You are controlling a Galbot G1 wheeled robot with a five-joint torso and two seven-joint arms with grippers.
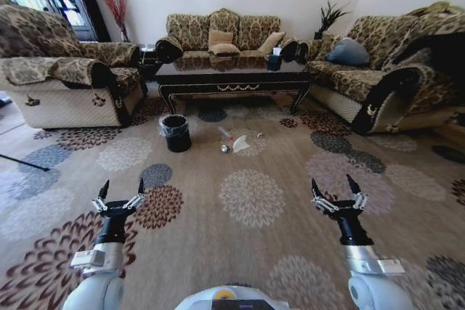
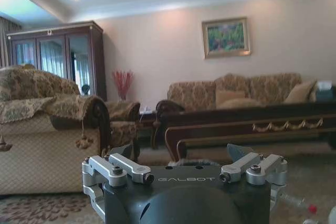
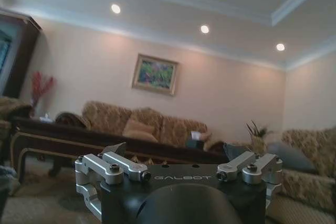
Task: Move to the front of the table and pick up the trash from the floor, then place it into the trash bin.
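A living room, seen from my head camera: I stand on the flowered carpet (image 1: 251, 197), well back from the coffee table (image 1: 234, 78), with both arms held low in front of me. My left claw (image 1: 120, 192) hovers above the carpet with its two dark fingers spread apart and nothing between them. My right claw (image 1: 335, 188) hangs at the same height on the other side, its fingers also spread wide and empty.

The table, dark and glossy with a gold scroll along its front edge, sits between three patterned sofas: one against the far wall (image 1: 221, 33), one on my left (image 1: 69, 78) and one on my right (image 1: 385, 63). The trash (image 1: 237, 143) lies on the carpet in front of the table, near its middle: a crumpled white paper with a small round silvery can just beside it, a small clear plastic bottle with a red cap and tiny white scraps close by. The trash bin (image 1: 176, 133), black with a clear liner folded over its rim, stands upright on the carpet to the left of the litter, near the table's left front leg and apart from both claws.

From my left wrist, the table's long edge (image 2: 252, 124) shows beyond the claw body. From my right wrist, the table (image 3: 105, 142) stretches across in front of the far sofa.
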